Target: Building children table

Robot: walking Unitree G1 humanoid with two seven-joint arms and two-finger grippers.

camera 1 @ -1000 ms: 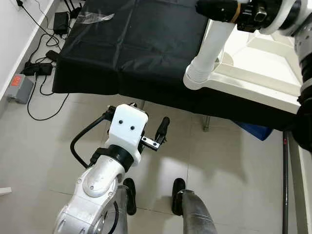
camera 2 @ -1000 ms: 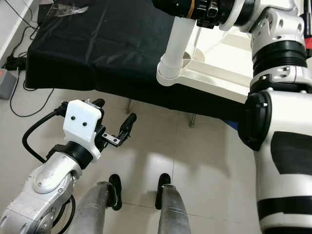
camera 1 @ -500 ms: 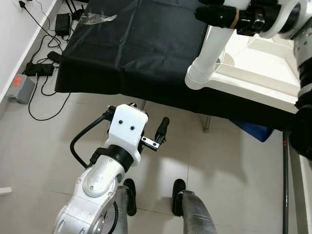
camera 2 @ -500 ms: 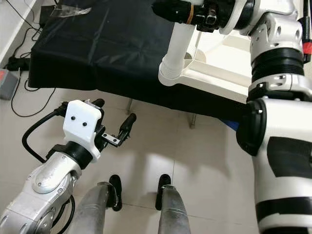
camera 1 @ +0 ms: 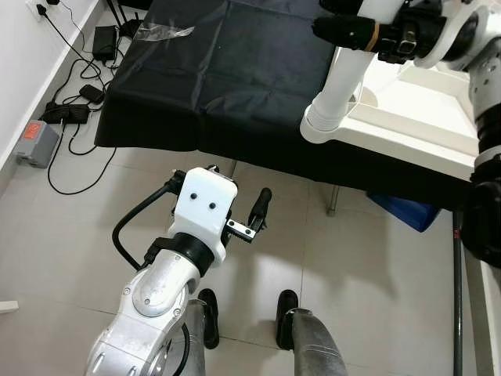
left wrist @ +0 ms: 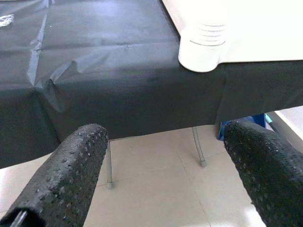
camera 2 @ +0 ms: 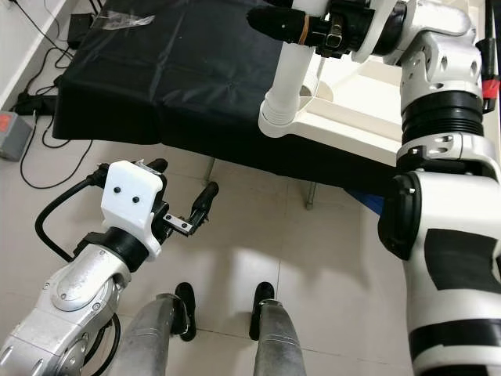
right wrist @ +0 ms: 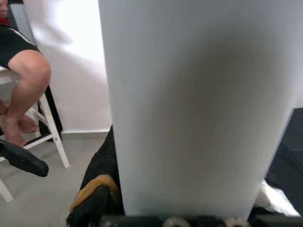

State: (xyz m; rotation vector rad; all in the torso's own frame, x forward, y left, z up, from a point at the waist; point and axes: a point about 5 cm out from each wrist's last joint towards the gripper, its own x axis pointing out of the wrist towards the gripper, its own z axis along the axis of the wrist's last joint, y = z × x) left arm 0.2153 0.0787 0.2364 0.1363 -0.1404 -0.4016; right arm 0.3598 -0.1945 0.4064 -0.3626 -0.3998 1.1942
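Note:
A white table leg, a thick tube with a ribbed flared foot, stands tilted over the corner of the upturned white children's tabletop. My right gripper is shut on the leg near its upper end; the leg sits close against the right wrist camera. My left gripper hangs open over the tiled floor below the table edge, with both black fingers spread apart and nothing between them.
A table draped in black cloth carries the white tabletop and a clear plastic bag. Cables and a power strip lie on the floor at the left wall. A seated person's legs appear beyond the leg. My feet stand below.
The whole picture has drifted slightly, so the camera moved. The right gripper still holds the white leg in much the same place over the tabletop corner. The left arm is unchanged.

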